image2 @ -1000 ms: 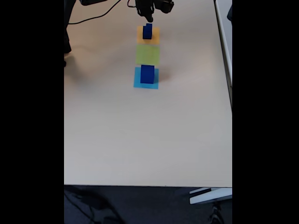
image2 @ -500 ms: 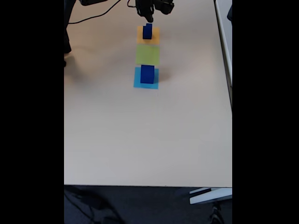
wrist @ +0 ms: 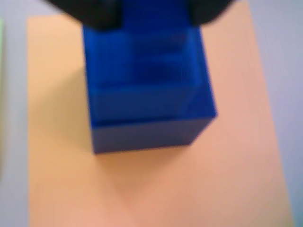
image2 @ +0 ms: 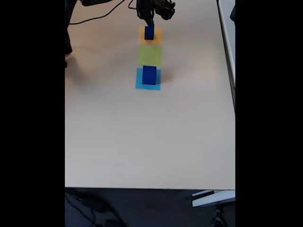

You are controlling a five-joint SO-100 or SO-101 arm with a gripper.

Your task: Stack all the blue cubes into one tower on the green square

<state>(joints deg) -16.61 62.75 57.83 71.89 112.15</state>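
In the wrist view a stepped stack of blue cubes [wrist: 147,94] stands on an orange square [wrist: 156,189]. My gripper [wrist: 154,14] is nearly shut, one dark finger [wrist: 94,12] on either side of the stack's top; contact is too blurred to judge. From the fixed view, the gripper [image2: 149,23] hangs right over that stack [image2: 149,33] at the far end of the table. The green square [image2: 149,55] lies bare just in front of it. A larger blue cube [image2: 149,74] sits on a light-blue square [image2: 147,85] nearer the camera.
The three coloured squares form one line down the beige table [image2: 142,142]. A black cable [image2: 94,18] trails at the far left. The table's right edge [image2: 234,94] and front edge [image2: 142,188] border the work area.
The gripper has come down from just above the stack on the orange square and now straddles its top. Except for the stack's top cube, the cubes and squares have not moved.
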